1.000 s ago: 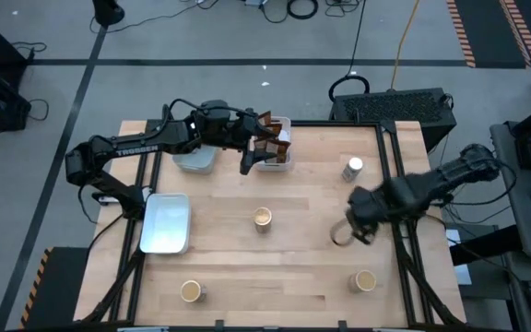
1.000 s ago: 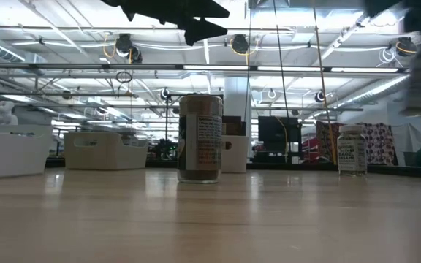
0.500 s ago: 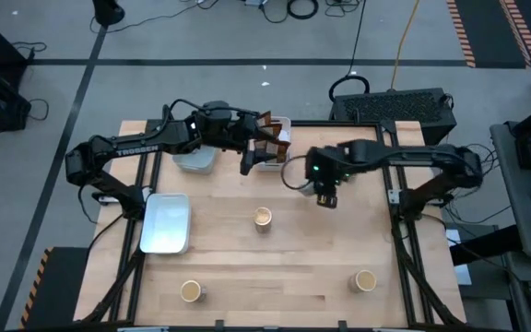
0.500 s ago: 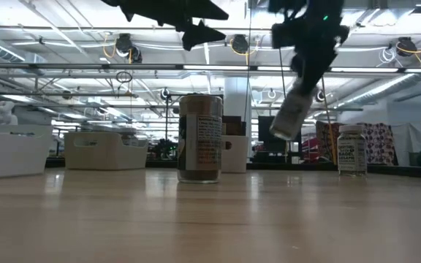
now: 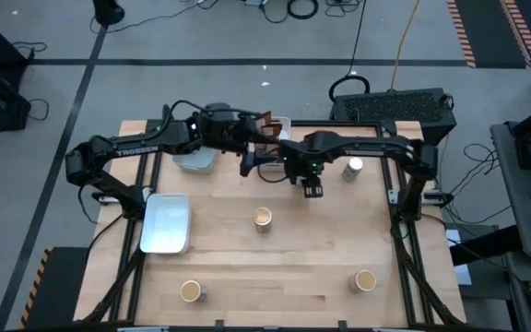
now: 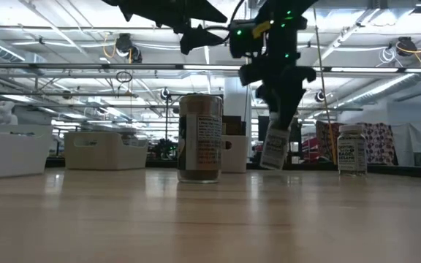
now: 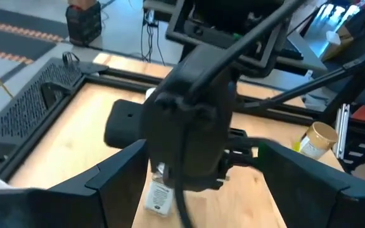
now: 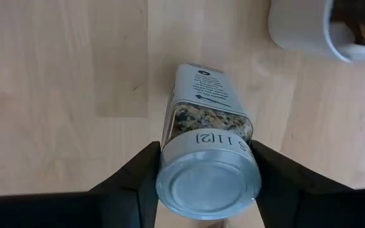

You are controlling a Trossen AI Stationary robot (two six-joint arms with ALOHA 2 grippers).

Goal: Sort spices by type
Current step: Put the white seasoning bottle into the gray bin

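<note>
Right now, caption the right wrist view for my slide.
Right pincer grips a white-capped spice jar above the wooden table.

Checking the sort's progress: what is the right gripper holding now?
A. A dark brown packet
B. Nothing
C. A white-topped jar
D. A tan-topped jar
C: in the right wrist view the right gripper is clamped on a white-topped jar, lifted above the table.

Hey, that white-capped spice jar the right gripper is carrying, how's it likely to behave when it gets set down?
The white-capped jar hangs tilted in the right gripper, so it may wobble or tip on landing. It looks rigid with flat sides, so probably won't roll. Its smooth cap could slip.
</note>
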